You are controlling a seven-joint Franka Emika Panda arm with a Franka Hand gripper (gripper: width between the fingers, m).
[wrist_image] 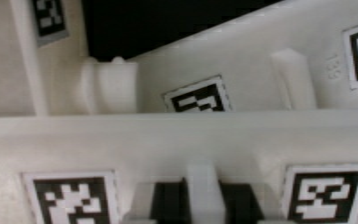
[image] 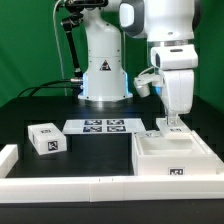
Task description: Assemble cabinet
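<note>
**Exterior view.** The cabinet box [image: 175,158] lay on the black table [image: 100,150] towards the exterior view's right, open face up, with 1 tag on its front wall. The gripper [image: 172,122] stood straight down at the rear wall of that box, its tips on a white tagged part just behind the rim. The gap between the jaws could not be read from here. 1 small block [image: 45,138], tagged on 3 visible faces, lay loose on the table well apart from the box, towards the exterior view's left. The marker board [image: 105,126] lay flat between them, nearer the arm's base. A white rail [image: 60,183] ran along the front edge of the table. No panel was seen fitted over the box's open face.

**Wrist view.** The picture was blurred. White walls of the cabinet box [wrist_image: 194,150] and a separate white part at the gripper filled the frame and carried several tags. 2 dark fingers [wrist_image: 165,205] stood close on either side of a thin white upright strip [wrist_image: 199,178]. Whether they pressed on it or merely flanked it, I could not tell. A rounded white post [wrist_image: 108,85] showed beside an inner wall.

**Finding.** Assembly was judged to be at an early to middle stage. The main body was in place with the gripper at it, while at least 1 loose part was not yet joined. The fit of any part already inside the box could not be confirmed
</note>
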